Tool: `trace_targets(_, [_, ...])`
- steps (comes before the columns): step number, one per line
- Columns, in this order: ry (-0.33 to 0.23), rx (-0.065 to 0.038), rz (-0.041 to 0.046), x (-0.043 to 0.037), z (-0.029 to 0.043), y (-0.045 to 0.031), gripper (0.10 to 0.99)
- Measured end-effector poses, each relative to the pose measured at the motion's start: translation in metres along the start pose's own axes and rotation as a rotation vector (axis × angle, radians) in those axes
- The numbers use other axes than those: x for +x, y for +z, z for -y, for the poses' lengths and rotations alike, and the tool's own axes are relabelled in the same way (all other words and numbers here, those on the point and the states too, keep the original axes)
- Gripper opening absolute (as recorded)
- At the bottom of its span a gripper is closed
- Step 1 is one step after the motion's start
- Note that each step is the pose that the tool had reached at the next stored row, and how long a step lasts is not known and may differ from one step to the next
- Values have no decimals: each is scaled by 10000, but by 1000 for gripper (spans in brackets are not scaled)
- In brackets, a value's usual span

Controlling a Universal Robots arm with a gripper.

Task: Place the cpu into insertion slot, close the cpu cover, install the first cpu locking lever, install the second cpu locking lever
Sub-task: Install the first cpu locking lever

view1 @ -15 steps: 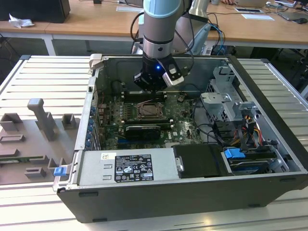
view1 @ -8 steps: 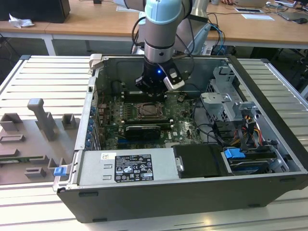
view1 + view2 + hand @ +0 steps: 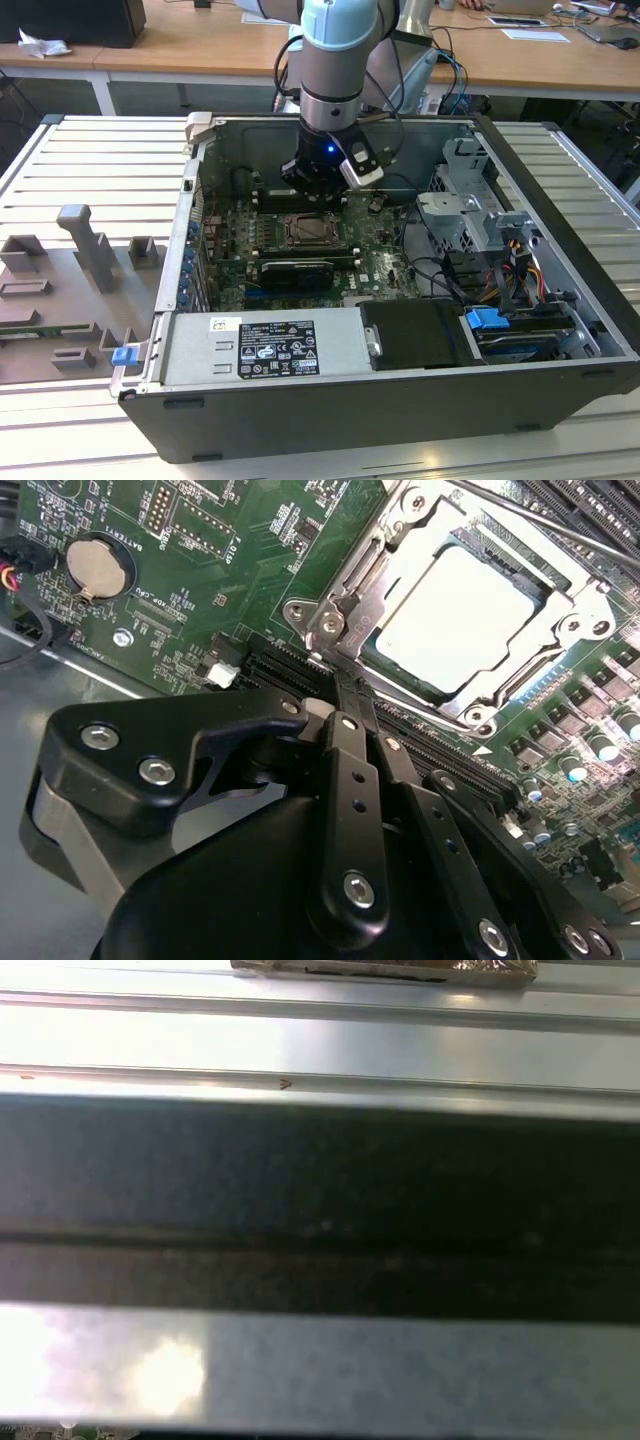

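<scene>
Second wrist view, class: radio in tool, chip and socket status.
Tool shut, empty, tips beside the socket. Pale silvery square cpu seated in the insertion slot. Silvery metal cpu cover down around it. Nothing in the way.

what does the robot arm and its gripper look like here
The arm is a thick grey cylinder with a pale blue joint cap at the top, a small blue light near the wrist, and black cables running alongside. A white and black module is clipped at the wrist. In the second wrist view the gripper is matte black, built of linked bars fastened with silver screws.
</scene>
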State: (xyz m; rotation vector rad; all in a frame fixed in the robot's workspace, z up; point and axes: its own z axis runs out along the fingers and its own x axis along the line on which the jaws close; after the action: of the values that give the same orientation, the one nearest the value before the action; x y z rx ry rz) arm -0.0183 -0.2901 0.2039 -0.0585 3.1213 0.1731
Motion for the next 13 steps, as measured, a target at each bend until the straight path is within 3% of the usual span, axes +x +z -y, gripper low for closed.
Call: trace_targets(13, [0,56,-7,-5,2,4,106])
